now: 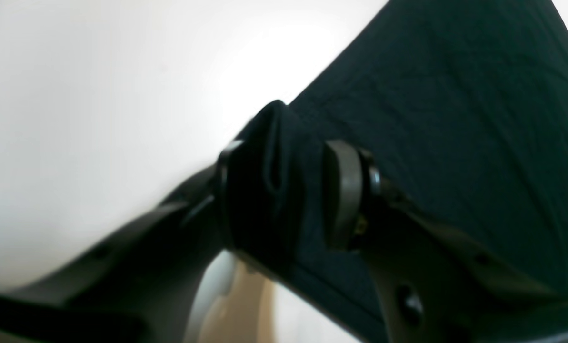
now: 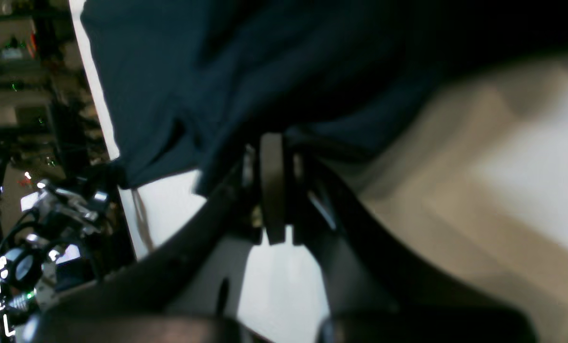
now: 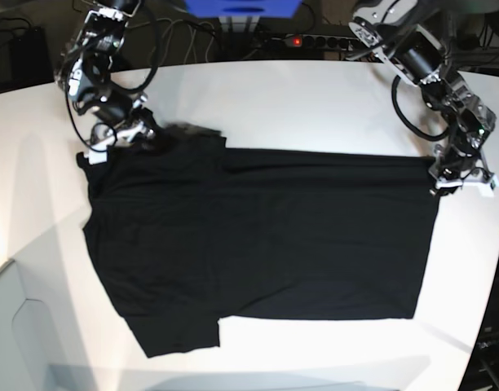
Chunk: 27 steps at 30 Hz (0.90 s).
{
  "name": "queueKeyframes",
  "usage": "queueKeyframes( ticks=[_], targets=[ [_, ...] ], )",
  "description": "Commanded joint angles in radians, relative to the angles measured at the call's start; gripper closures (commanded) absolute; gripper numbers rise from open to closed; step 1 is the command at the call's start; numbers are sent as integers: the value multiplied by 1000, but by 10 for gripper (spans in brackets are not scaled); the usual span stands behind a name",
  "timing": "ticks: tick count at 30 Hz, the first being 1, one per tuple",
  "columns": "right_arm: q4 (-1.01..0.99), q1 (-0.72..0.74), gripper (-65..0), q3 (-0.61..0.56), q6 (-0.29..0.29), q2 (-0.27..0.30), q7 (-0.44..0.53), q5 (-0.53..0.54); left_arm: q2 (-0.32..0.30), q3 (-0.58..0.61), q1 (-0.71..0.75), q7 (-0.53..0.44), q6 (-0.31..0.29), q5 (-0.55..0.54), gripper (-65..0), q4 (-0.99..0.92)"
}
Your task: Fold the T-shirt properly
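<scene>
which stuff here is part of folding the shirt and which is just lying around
Part of the job:
T-shirt
left gripper, part open around the shirt's edge
right gripper, pinching the shirt's edge

Just lying about:
power strip
cables
table (work surface only)

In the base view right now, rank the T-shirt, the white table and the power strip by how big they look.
1. White table, largest.
2. T-shirt, covering much of it.
3. Power strip, smallest, though it lies farther from the camera.

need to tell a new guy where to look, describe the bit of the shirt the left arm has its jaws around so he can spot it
On the white table lies a black T-shirt, spread flat. Follow its far edge to the corner on the base view's right, at the straight hem end opposite the sleeves. There the left gripper is part open around a bunched fold, the only puckered spot on that smooth side.
</scene>
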Motion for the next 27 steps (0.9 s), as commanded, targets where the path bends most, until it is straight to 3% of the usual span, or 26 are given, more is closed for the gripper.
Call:
queueKeyframes(
  ticks=[1, 8, 16, 27],
  targets=[
    [43, 21, 0, 2, 7, 2, 1, 33, -16, -1, -13, -15, -1, -9, -246, 22],
    [70, 175, 0, 2, 7, -10, -35, 28, -15, -1, -13, -15, -1, -7, -246, 22],
    [-160, 337, 0, 0, 7, -10, -32, 28, -15, -1, -13, -15, -1, -7, -246, 19],
    [-309, 468, 0, 0, 7, -10, -27, 28, -13, -1, -13, -15, -1, -7, -246, 17]
  ],
)
